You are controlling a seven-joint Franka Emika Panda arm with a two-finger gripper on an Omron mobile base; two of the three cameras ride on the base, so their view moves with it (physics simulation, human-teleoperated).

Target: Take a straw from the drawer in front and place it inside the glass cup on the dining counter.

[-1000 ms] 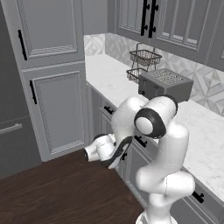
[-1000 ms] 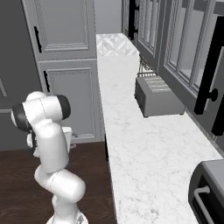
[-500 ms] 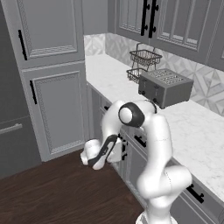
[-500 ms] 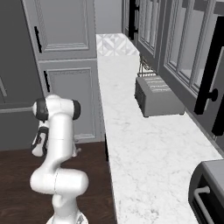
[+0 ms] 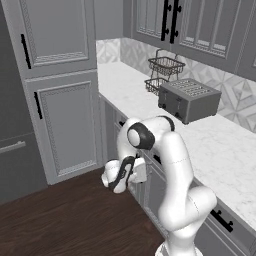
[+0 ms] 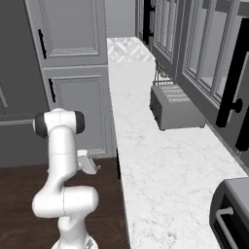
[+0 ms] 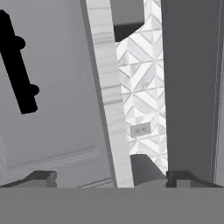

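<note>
End effector (image 5: 131,172) low beside cabinet front, fingers wide apart, holding nothing. Drawer (image 5: 120,121) sits just above and behind it, shut. Black handle (image 7: 18,87) runs long, near hand. Straw hidden.

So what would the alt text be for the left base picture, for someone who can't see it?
A white robot arm bends down from the lower right, its open pincer low beside the grey drawer fronts under a white marble worktop. A grey toaster and a wire basket rack stand on the worktop, with tall grey cabinet doors to the left.
</note>
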